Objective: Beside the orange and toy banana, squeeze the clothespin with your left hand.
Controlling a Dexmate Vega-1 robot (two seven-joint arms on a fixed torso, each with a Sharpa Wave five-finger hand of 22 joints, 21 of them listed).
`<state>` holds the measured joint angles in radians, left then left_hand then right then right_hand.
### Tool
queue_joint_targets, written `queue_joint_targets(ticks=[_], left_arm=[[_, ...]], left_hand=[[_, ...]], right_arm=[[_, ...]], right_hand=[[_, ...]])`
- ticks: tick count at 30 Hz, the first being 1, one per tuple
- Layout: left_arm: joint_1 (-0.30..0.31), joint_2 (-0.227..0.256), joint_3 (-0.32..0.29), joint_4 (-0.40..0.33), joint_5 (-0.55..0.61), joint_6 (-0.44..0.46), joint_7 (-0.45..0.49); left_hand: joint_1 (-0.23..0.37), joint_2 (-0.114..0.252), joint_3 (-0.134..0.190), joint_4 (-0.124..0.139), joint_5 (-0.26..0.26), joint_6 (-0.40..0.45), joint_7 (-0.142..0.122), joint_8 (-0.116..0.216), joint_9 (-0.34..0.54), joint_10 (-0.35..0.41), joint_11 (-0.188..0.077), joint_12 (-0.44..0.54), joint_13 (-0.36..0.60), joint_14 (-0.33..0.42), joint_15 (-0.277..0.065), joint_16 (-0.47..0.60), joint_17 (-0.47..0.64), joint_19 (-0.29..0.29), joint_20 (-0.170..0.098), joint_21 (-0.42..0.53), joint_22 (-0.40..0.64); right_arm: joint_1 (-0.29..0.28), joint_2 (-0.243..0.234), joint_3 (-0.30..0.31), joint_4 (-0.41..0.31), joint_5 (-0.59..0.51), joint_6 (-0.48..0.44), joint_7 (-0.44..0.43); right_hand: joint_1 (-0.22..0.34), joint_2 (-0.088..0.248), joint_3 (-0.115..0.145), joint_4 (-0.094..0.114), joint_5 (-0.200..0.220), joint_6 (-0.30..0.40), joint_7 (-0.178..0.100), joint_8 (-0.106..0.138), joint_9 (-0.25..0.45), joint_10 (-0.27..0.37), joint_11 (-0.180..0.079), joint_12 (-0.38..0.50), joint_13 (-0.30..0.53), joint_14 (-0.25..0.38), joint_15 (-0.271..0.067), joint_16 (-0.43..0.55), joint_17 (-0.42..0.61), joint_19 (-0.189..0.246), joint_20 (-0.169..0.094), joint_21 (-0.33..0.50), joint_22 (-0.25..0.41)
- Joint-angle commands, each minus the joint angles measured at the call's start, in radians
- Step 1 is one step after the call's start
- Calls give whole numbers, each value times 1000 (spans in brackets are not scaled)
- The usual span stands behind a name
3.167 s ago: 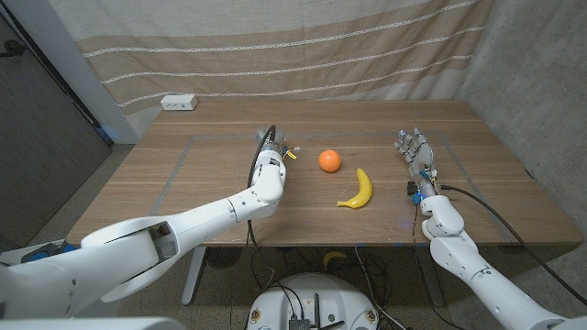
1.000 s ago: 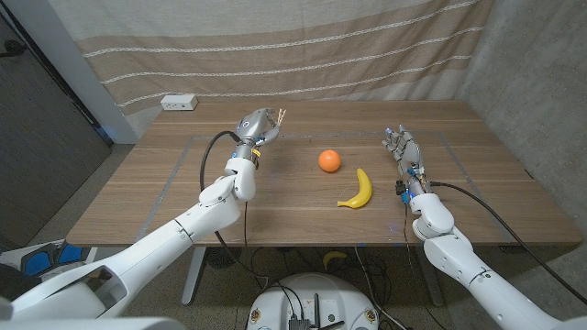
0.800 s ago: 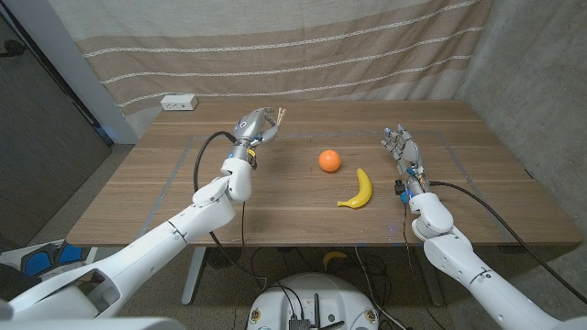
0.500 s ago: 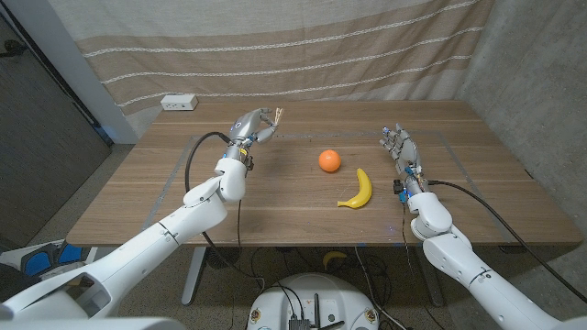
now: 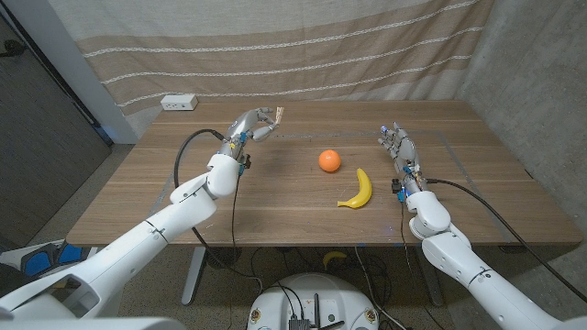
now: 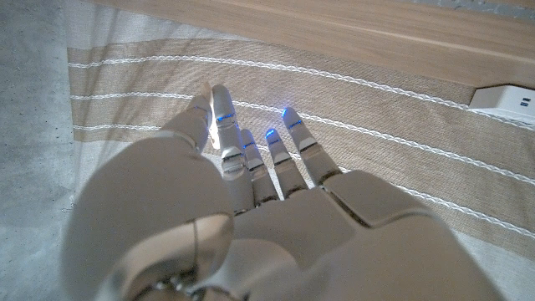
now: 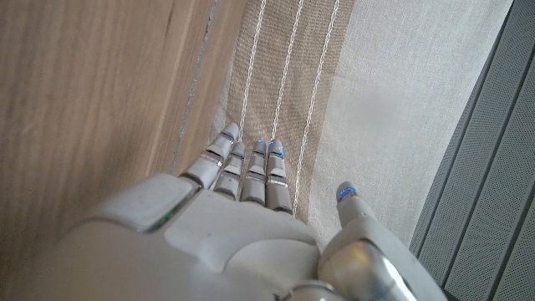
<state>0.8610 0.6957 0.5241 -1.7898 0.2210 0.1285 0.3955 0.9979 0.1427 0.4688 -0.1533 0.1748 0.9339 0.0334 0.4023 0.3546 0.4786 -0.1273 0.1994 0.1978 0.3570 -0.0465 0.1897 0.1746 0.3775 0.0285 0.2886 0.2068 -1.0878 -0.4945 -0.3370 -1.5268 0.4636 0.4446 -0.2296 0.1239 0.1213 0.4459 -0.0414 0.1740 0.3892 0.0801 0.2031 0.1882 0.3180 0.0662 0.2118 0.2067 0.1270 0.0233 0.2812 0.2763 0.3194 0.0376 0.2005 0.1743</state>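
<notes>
— Two arms up over the table [image 5: 128, 192], see? How is the left one standing?

— Stretched out long from the near left corner, with the left hand [image 5: 249, 124] raised above the far left part of the wood, fingers pointing toward the striped curtain [image 5: 275, 46].

— Is it holding the clothespin [image 5: 278, 114]?

— Yes, the pale wooden peg sticks out at its fingertips, pinched between thumb and a finger. From the wrist camera the left hand [image 6: 251, 209] has the other fingers lying close together and straight, and a sliver of the peg [image 6: 204, 87] shows beside the thumb tip. Whether the peg's own jaws are pressed open, I cannot tell.

— Where are the fruits?

— On the table, to the right of that hand and well apart from it: the orange [image 5: 330, 160] near the middle, the toy banana [image 5: 357, 189] just beside it, closer to us.

— And the right hand [image 5: 400, 148]?

— Upright on the right side of the table, fingers straight and slightly apart, holding nothing. The wrist view of the right hand [image 7: 242, 226] shows the same, thumb standing off to the side.

— Anything else?

— A white power strip [image 5: 179, 103] at the far left edge.
</notes>
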Motion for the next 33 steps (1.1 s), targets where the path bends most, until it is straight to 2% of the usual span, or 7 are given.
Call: queue_joint_targets(ticks=[1, 7, 11, 33], left_arm=[[6, 14, -56, 23, -169, -94, -105], [1, 20, -76, 47, -254, -131, -164], [-3, 29, -82, 61, -290, -152, -195], [-4, 70, -133, 144, -518, -312, -388]], left_hand=[[22, 29, -2, -3, 3, 6, -11, 53, 165, -2, 3, -3, 2, -7, -62, -3, 5, 9, 1, 6, 4], [22, 30, -3, -3, 3, 2, -10, 56, 170, -4, 7, -3, 2, -8, -61, -3, 6, 7, 2, 6, 4], [22, 32, -4, -3, 3, -2, -12, 60, 178, -18, 20, -7, 3, -17, -51, -5, 6, 1, 3, 5, 4], [24, 34, -9, -5, 4, -11, -11, 75, 206, -31, 25, -7, 3, -40, -54, -6, 7, -9, 6, 6, 4]], right_arm=[[11, -2, -7, -14, -22, -15, -14], [15, 2, -12, -20, -35, -23, -26], [15, 4, -16, -27, -43, -30, -36], [12, 34, -44, -55, -105, -45, -95]], right_hand=[[1, 30, -1, -4, 4, 10, -3, -2, 4, 11, -1, 2, 3, 5, -4, -1, 3, 3, -9, 4, 3], [2, 30, -1, -5, 4, 9, -3, -2, 4, 10, -1, 1, 3, 5, -3, -2, 3, 4, -9, 4, 3], [2, 29, -1, -5, 4, 10, -3, -2, 4, 10, -1, 1, 3, 5, -6, -2, 3, 4, -9, 4, 3], [2, 29, -1, -6, 4, 10, -3, -2, 4, 12, -2, 2, 3, 6, -4, -4, 3, 5, -9, 4, 3]])
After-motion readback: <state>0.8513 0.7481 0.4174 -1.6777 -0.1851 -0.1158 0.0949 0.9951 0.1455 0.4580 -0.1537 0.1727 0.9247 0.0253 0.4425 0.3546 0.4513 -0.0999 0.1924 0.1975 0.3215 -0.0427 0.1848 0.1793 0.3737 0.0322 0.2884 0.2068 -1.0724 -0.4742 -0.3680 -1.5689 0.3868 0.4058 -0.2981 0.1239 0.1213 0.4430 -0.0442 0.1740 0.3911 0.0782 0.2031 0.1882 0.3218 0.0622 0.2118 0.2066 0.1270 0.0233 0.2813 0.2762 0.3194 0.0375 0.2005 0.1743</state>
